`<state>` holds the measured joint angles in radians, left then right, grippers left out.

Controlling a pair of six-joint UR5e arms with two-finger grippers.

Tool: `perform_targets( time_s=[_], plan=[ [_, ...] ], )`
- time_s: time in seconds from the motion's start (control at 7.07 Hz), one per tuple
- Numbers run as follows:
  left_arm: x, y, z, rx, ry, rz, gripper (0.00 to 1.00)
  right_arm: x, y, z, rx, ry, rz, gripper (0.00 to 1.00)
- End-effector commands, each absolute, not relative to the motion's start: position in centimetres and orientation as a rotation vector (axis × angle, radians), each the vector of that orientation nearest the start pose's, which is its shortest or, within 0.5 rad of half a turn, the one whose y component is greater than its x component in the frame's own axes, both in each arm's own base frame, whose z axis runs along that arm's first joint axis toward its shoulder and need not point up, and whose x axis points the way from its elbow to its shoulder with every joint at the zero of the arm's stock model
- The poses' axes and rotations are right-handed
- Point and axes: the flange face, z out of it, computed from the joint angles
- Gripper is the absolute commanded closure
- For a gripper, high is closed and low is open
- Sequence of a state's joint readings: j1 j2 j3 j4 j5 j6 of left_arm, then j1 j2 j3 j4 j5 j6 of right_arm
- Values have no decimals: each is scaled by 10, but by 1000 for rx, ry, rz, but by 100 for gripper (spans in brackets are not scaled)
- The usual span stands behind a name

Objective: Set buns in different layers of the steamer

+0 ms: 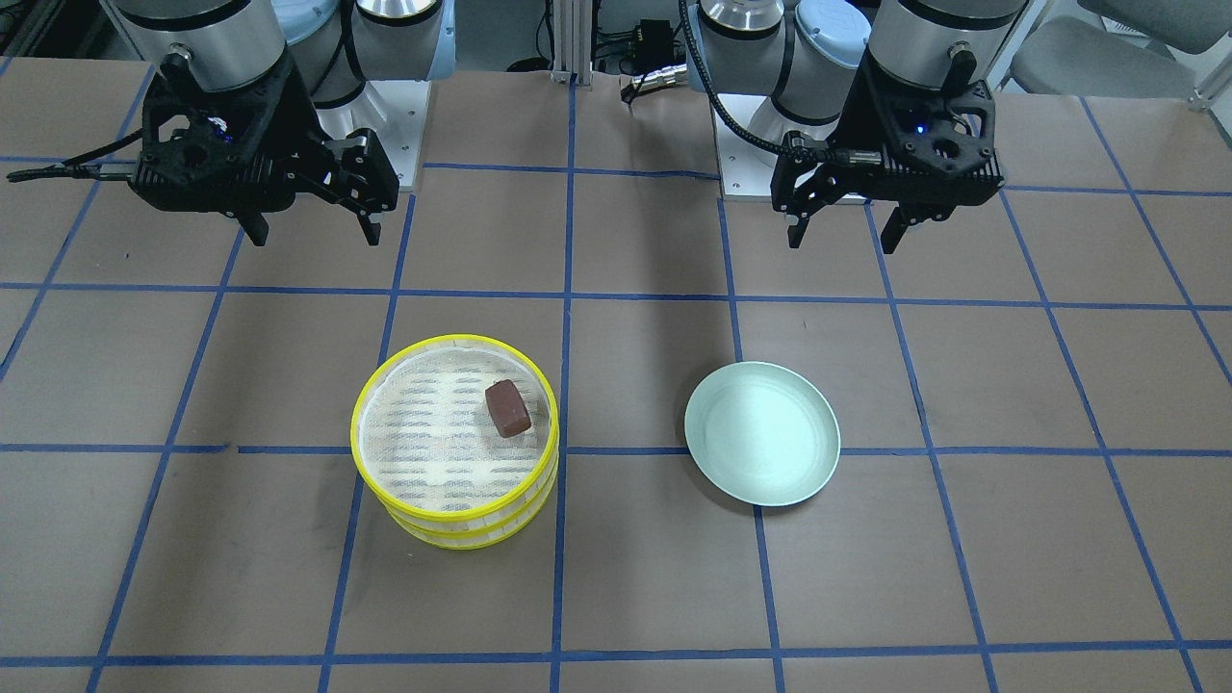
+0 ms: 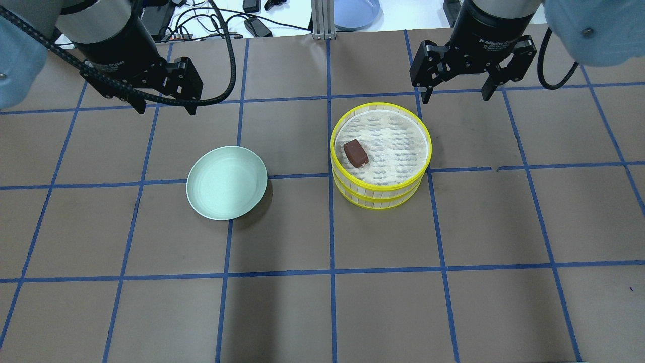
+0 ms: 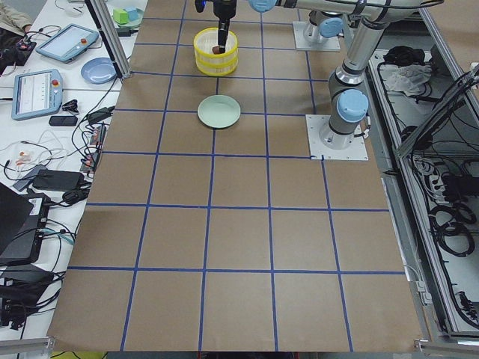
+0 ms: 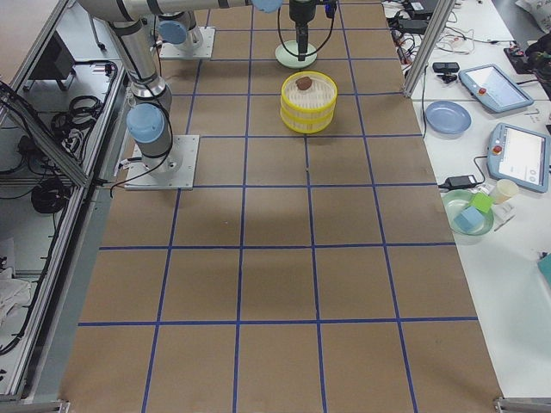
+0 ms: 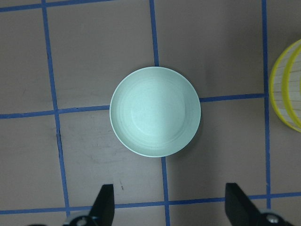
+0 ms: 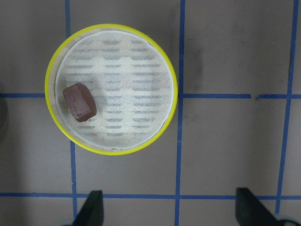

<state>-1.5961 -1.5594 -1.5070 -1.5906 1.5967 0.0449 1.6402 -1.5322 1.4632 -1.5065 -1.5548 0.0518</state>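
Observation:
The steamer is two yellow-rimmed trays stacked one on the other, upper rim (image 1: 358,430) (image 2: 381,105) (image 6: 111,151), lower tray (image 1: 462,535) (image 2: 378,202). The dark reddish-brown bun (image 1: 507,407) (image 2: 356,153) (image 6: 79,101) lies on the upper tray's mesh floor near the rim. The cream-white bun is out of view. My right gripper (image 1: 313,236) (image 2: 456,98) (image 6: 170,209) is open and empty, raised behind the steamer. My left gripper (image 1: 845,241) (image 2: 166,110) (image 5: 170,207) is open and empty, raised behind the plate.
An empty pale green plate (image 1: 762,433) (image 2: 227,182) (image 5: 155,111) lies on the brown table beside the steamer, about one grid square away. Blue tape lines grid the table. The arm bases stand at the robot's edge.

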Motion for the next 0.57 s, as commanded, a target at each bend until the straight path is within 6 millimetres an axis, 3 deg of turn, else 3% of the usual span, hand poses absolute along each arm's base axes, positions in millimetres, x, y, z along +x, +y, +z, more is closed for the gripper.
perform_targets(
  time_s=[0.0,0.42],
  plan=[
    [-144,-482,526,114,3118,-71,15,170,-493,509,-41,3130,23,0],
    [-144,-482,522,114,3120,-60,15,170,-495,510,-38,3131,1,0]
  ],
)
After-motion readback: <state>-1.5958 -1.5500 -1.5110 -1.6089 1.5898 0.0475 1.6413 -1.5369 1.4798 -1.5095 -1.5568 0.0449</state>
